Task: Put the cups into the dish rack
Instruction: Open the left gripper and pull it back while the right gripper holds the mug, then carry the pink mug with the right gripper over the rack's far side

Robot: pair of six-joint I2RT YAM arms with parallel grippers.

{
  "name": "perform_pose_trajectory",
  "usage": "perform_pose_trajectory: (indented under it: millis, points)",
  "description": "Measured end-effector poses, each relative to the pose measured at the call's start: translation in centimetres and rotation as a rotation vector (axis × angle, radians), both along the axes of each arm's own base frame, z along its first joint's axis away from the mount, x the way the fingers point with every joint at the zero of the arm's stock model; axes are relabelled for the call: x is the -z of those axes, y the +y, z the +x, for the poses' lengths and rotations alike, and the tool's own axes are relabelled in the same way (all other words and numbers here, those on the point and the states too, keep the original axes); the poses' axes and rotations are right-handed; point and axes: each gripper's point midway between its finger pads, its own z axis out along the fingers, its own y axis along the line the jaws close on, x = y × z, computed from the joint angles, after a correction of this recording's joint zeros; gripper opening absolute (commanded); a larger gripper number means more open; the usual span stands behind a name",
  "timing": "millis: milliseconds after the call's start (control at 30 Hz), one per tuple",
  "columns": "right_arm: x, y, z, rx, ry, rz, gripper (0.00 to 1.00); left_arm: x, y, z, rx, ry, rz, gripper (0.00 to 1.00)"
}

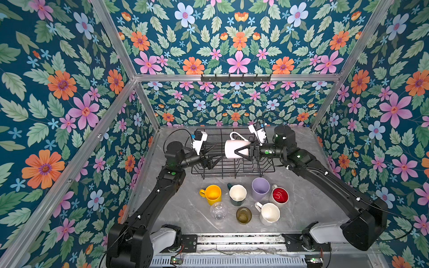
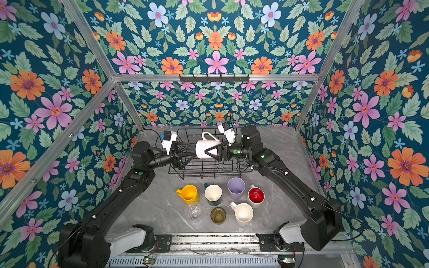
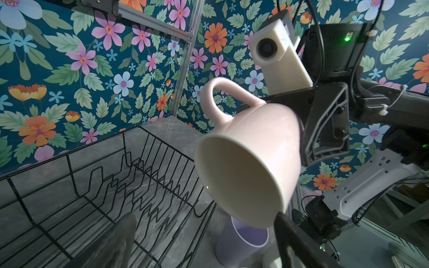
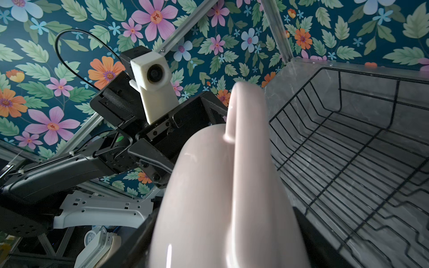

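White mug (image 1: 234,148) hangs on its side in the air over the dish rack (image 1: 232,169), which sits at twelve o'clock on the table (image 1: 185,208). The right gripper (image 1: 240,150) reaches in from three o'clock and pinches the mug by its base end. The mouth faces nine o'clock and the handle is uppermost. The left gripper (image 1: 218,151) sits at nine o'clock, just beside the mouth but apart from it, with its fingers spread and nothing between them.

Seven cups stand in a cluster at six o'clock: yellow mug (image 1: 212,193), dark green mug (image 1: 237,194), lilac tumbler (image 1: 260,188), red-lined white mug (image 1: 279,196), clear glass (image 1: 218,210), olive-amber glass (image 1: 243,215) and cream cup (image 1: 269,213).

Judging by this, the first cup is being loaded; no cup shows in the rack. The next move likely calls for tipping the mouth downward, lowering the mug among the upright dividers, then letting go, with the left arm kept clear.

Hidden or unclear: the mug hides the right gripper's far finger in both top views. It also covers the rack floor under it. The lower middle of the right wrist view is filled by the mug. One left finger is a blur in the left wrist view. The clear glass is faint.
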Motion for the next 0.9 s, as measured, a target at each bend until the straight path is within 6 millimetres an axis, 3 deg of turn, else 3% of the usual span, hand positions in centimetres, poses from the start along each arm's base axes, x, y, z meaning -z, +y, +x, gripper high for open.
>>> perform_pose_trajectory:
  millis: [300, 533, 700, 900]
  points:
    - [0.1, -4.1, 2.2, 0.194, 0.046, -0.086, 0.00, -1.2, 3.7, 3.9, -0.328, 0.012, 0.037, 0.99]
    - [0.3, -7.6, 4.6, 0.393, 0.083, -0.227, 0.00, -0.9, 11.0, 7.5, -0.766, 0.093, 0.069, 0.99]
    - [2.1, -9.8, 6.5, 0.516, 0.140, -0.344, 0.00, 0.3, 13.7, 7.3, -0.908, 0.136, 0.086, 1.00]
    - [4.1, -11.0, 8.0, 0.617, 0.215, -0.435, 0.00, -0.3, 16.9, 6.5, -1.077, 0.112, 0.085, 0.99]
